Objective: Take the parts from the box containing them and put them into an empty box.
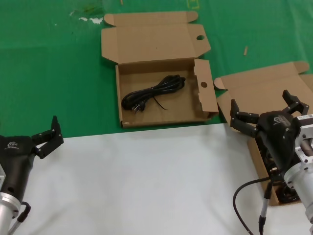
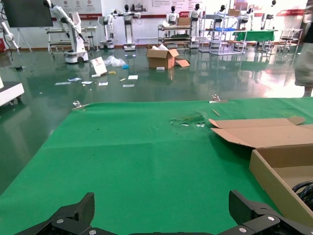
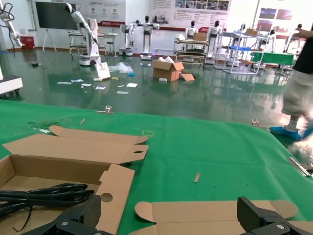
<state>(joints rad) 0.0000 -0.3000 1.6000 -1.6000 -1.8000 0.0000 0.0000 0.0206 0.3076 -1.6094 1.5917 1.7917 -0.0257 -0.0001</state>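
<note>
One looped black power cord (image 1: 154, 92) already sits in the holed-flap brown cardboard box (image 1: 208, 95). Right gripper (image 1: 266, 110), jaws wide and empty, hovers over the plain-lid brown box (image 1: 264, 85); more dark cords (image 1: 286, 193) remain there. Left gripper (image 1: 46, 137) idles near the tabletop edge, jaws wide.

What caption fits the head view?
Open right gripper above the plain-lid box; one power cord lies in the holed box.

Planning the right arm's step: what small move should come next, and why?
Probably lower the open right gripper into the plain-lid box beneath it, toward the cords left there. One cord already lies in the holed box; the left gripper waits.
</note>
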